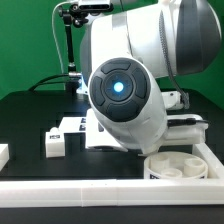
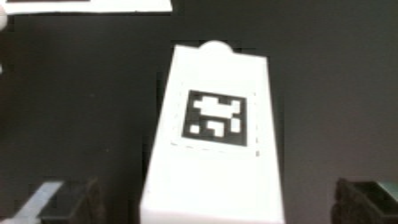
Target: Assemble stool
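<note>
In the wrist view a white rectangular stool leg (image 2: 217, 130) with a black-and-white tag lies on the black table. My gripper (image 2: 214, 205) is open above its near end, with one finger (image 2: 63, 200) on each side and a dark gap between each finger and the leg. In the exterior view the arm's big white body partly hides the gripper. The round seat disc (image 1: 182, 165) lies at the exterior view's lower right, underside ribs up. Another leg (image 1: 55, 143) lies at the exterior view's left.
The marker board (image 1: 85, 128) lies flat behind the left leg. A long white rail (image 1: 60, 190) edges the table's front. A white part (image 1: 3, 153) shows at the far left edge. The white parts (image 1: 188, 125) right of the arm's big body are my own hand.
</note>
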{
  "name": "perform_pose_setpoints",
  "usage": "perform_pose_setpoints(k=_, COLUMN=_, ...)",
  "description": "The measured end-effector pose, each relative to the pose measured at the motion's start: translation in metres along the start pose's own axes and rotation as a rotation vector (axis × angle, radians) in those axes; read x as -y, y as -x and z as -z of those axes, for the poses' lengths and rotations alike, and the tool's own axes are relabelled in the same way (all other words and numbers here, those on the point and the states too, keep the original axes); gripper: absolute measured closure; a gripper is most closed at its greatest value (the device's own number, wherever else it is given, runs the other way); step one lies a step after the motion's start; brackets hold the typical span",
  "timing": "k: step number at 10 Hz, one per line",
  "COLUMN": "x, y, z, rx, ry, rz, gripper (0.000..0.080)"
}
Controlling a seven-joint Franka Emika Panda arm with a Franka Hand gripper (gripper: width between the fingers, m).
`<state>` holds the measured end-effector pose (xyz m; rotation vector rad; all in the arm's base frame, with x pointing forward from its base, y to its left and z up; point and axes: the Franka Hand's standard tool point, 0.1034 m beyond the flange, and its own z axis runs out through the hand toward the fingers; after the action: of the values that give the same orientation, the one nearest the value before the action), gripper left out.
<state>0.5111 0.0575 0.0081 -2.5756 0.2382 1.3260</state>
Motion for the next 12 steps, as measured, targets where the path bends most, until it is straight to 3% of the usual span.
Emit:
perform_pose_setpoints(k=9, x=0.003, y=0.0, z=-0.002, rx=0.004, ry=0.003, rz=0.023, gripper=0.015)
perform_pose_setpoints(k=11, x=0.009, y=0.006, z=0.008, rx=-0.01, ry=0.002, rz=0.037, gripper=0.015)
perform_pose_setpoints(k=12, x=0.014, y=0.013, z=0.016, rx=-0.018, ry=0.001, rz=0.046, gripper=0.0224)
